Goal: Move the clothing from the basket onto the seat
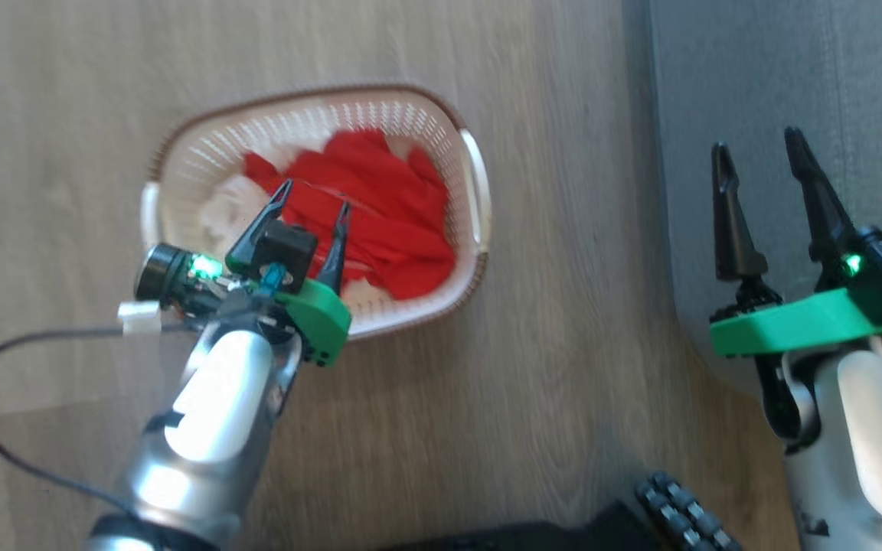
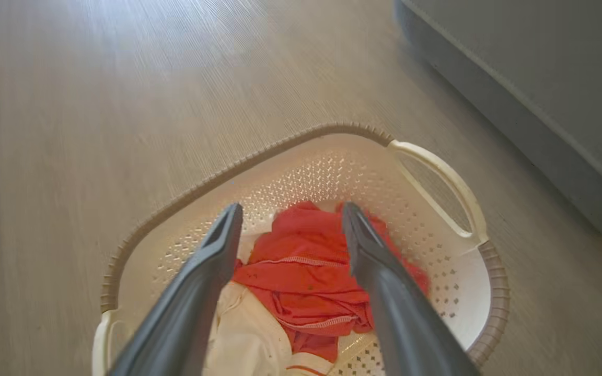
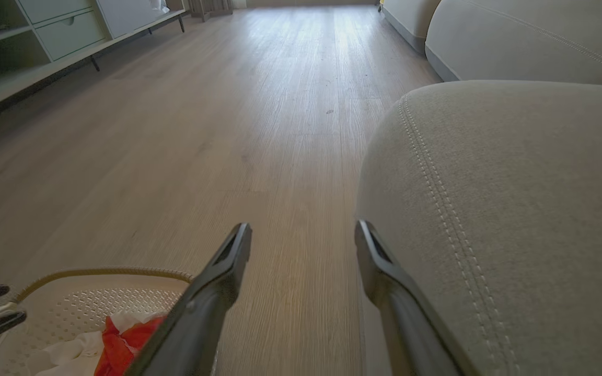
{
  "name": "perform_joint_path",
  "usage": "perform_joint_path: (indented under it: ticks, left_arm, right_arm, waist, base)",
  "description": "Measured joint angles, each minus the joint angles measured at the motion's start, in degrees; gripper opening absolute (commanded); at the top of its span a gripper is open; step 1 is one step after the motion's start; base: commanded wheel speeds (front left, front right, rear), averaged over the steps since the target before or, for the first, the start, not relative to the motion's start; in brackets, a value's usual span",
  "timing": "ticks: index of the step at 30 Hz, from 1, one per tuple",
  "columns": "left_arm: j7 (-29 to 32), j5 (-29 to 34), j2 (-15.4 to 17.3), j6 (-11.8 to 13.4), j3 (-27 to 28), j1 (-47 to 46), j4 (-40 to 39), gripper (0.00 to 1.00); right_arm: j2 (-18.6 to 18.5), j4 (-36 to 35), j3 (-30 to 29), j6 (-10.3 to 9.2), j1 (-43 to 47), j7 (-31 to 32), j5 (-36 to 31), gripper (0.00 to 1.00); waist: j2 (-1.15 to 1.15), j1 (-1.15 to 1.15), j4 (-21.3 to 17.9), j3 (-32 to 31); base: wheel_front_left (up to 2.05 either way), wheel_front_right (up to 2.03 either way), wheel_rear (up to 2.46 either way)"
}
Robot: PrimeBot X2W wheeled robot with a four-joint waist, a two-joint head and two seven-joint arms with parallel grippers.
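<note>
My left gripper (image 1: pixel 317 194) hangs over the small cream-white perforated plastic basket (image 1: pixel 204 149) with the brown braided rim. Its two dark fingers are spread and hold nothing. The crumpled bright red and white fabric clothing (image 1: pixel 387 214) lies inside the basket, beneath my fingertips; I cannot tell whether they touch it. My right gripper (image 1: pixel 756 139) is well to the right of the basket, fingers parted and empty, over the edge of the large grey fabric-upholstered seat (image 1: pixel 793 69). A strip of pale wood-grain floor (image 1: pixel 563 306) separates the seat from the basket.

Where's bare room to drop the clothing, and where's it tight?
The seat is bare around the right gripper. The floor strip between basket and seat is free. Tight: inside the basket, where the open left gripper hovers over the clothing.
</note>
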Motion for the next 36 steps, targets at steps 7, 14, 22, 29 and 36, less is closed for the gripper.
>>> perform_joint_path:
  ticks: [7,14,22,29,36]
  left_arm:
    - [0.0,2.2,2.3,-2.9,-2.3,-9.8,18.6,1.00]
    - [0.0,3.6,5.2,-2.8,-2.6,-21.1,32.4,1.00]
    - [2.7,5.6,8.9,-2.3,-4.2,-29.1,38.5,1.00]
    - [9.1,6.0,10.1,-3.3,-6.0,-31.6,39.8,1.00]
    - [13.9,4.4,10.7,-2.0,-4.7,-32.7,40.2,1.00]
  right_arm:
    - [2.0,-1.7,2.8,0.00,-3.0,0.0,0.5,1.00]
    - [3.4,-4.2,6.1,0.00,-3.6,0.0,2.1,1.00]
    - [3.7,-6.8,8.1,0.00,-5.0,0.0,5.6,1.00]
    - [3.8,-8.8,6.9,0.00,-4.2,0.0,6.0,1.00]
    - [3.9,-9.2,6.8,0.00,-2.6,0.0,6.0,1.00]
  waist:
    - [0.00,-0.01,-5.6,7.5]
    - [0.00,-0.01,-11.1,13.9]
    - [0.00,-0.01,-16.1,20.4]
    - [0.00,-0.02,-17.0,23.8]
    - [0.00,-0.02,-16.8,24.2]
  base:
    - [0.00,0.00,0.00]
    - [0.00,0.00,0.00]
    - [0.00,0.00,0.00]
    - [0.00,0.00,0.00]
    - [0.00,0.00,0.00]
